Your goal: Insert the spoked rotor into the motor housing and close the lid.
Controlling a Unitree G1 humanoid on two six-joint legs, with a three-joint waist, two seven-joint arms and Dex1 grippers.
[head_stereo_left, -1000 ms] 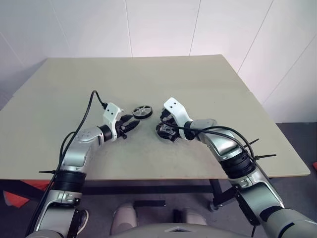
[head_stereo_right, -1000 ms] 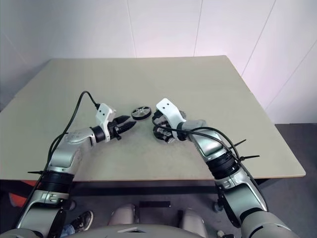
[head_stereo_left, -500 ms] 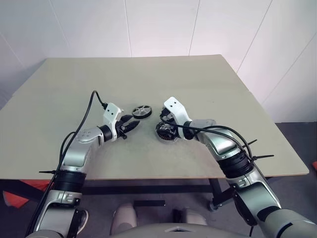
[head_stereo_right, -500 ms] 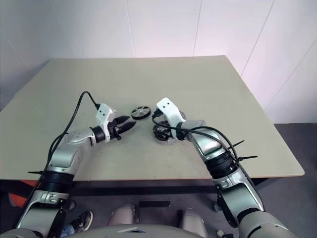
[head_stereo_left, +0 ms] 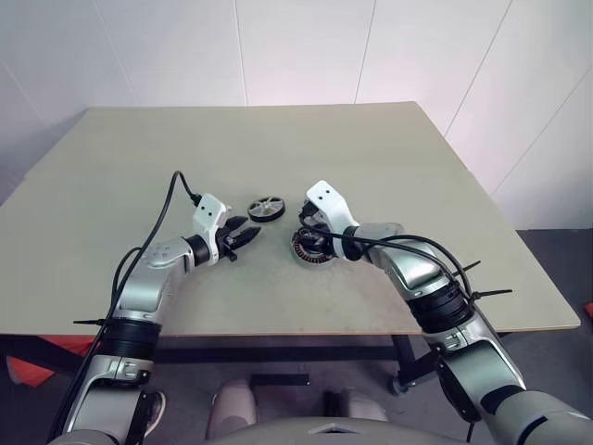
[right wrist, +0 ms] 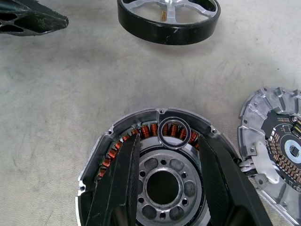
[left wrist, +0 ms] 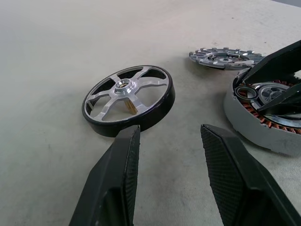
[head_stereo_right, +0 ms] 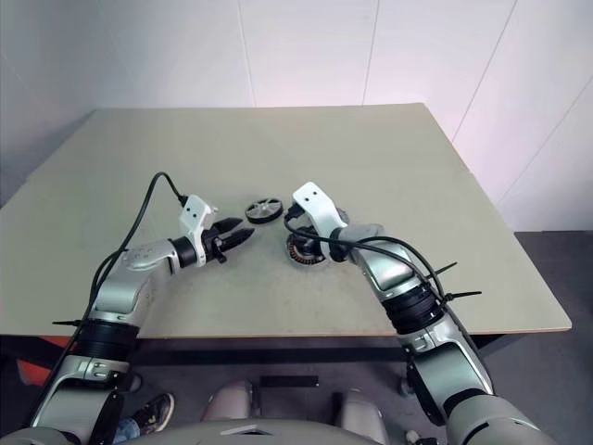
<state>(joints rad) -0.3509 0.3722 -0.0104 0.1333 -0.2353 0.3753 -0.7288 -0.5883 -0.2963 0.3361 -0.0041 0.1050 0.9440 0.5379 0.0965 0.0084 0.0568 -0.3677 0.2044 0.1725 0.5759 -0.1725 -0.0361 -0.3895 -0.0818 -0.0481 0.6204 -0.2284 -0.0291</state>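
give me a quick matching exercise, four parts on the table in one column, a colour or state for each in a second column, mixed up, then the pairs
Things:
1. spoked rotor
2. motor housing
3. lid
4. small ring

Descriptions:
a. lies on the coppery windings
b. black rim, silver spokes
c. grey shell, right gripper fingers over it
d. ribbed grey disc, dark centre

Pairs: 1-b, 2-c, 3-d, 4-a

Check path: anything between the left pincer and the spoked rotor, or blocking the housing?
Bare table between the left pincer and the spoked rotor. At the motor housing, the right pincer and a small black ring sit inside.
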